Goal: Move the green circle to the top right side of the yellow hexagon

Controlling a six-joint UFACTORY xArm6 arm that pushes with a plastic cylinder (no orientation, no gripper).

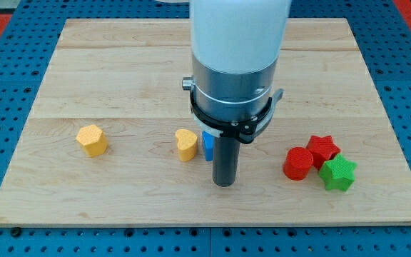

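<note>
The yellow hexagon [91, 140] lies on the wooden board [120, 64] at the view's left. No green circle shows; the arm's wide body hides the board's middle and top. My tip [224, 184] rests on the board near the bottom centre, just right of and below a blue block [207, 145], which the rod partly hides. A yellow heart [185, 144] sits touching or nearly touching the blue block's left side. The tip is far to the right of the yellow hexagon.
At the view's right, a red circle [298, 163], a red star [323, 148] and a green star [337, 173] sit clustered together. The board's bottom edge runs just below the tip.
</note>
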